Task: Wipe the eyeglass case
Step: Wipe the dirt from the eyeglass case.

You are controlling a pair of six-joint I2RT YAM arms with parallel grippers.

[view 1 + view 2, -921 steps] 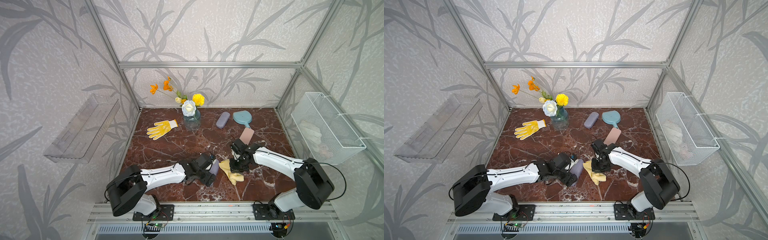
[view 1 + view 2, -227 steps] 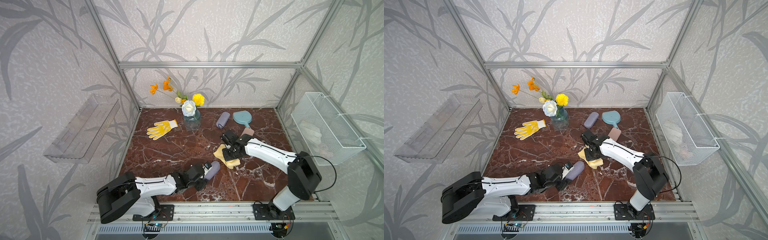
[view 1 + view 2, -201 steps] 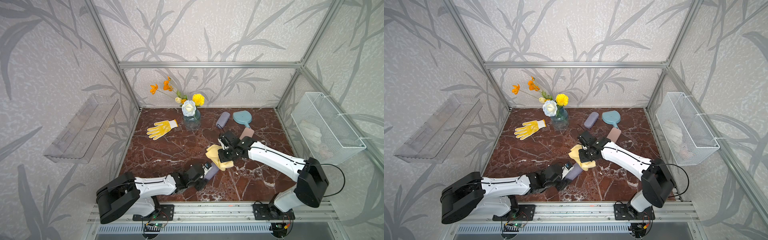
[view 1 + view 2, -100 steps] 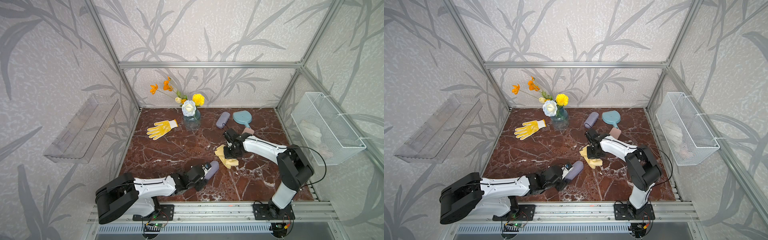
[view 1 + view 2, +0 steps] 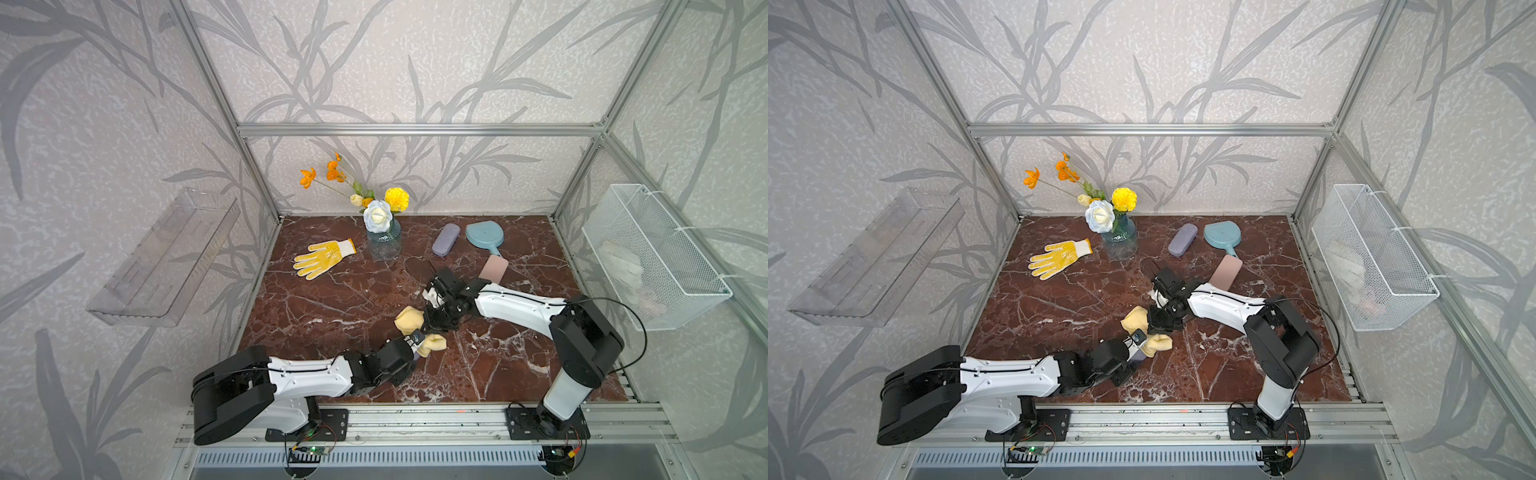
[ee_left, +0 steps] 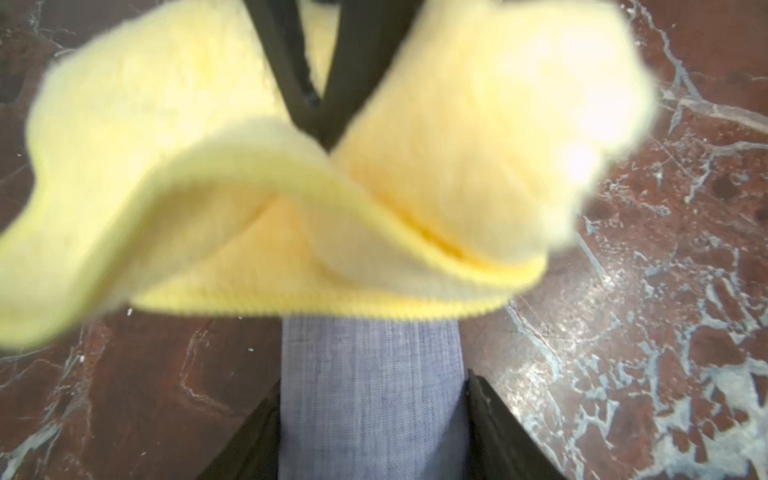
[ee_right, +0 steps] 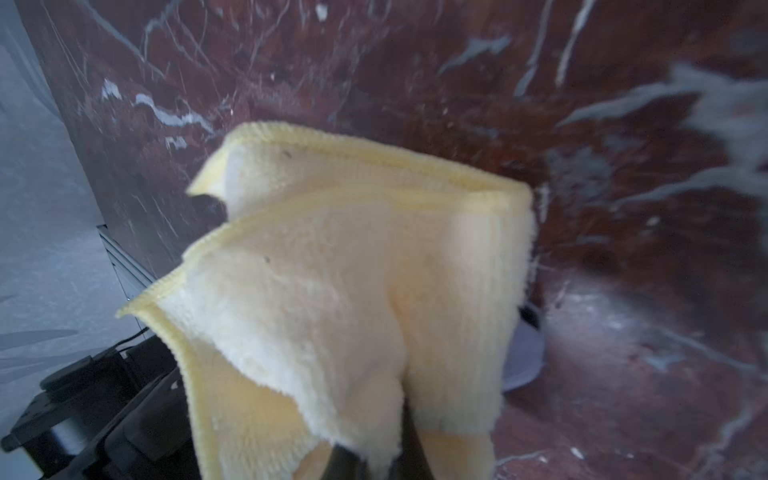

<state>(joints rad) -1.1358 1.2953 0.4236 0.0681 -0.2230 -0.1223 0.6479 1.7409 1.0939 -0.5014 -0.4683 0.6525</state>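
Note:
The eyeglass case (image 6: 370,395) is a grey-blue fabric one, lying low over the marble near the front. My left gripper (image 6: 374,415) is shut on its sides. In both top views the yellow cloth (image 5: 415,328) (image 5: 1144,332) hides nearly all of it. My right gripper (image 5: 432,328) (image 5: 1156,326) is shut on the cloth (image 7: 353,291), which drapes over the case's far end. A rim of the case (image 7: 523,357) peeks out beside the cloth in the right wrist view. The right fingers (image 6: 328,62) come down through the cloth (image 6: 249,199) in the left wrist view.
At the back stand a flower vase (image 5: 383,241), a second lavender case (image 5: 445,240), a blue hand mirror (image 5: 482,237) and a pink pad (image 5: 493,267). A yellow glove (image 5: 322,258) lies back left. A wire basket (image 5: 652,257) hangs right, a clear shelf (image 5: 166,257) left.
My right gripper has carried the cloth from the middle of the table left onto the held case. The left arm has stayed put.

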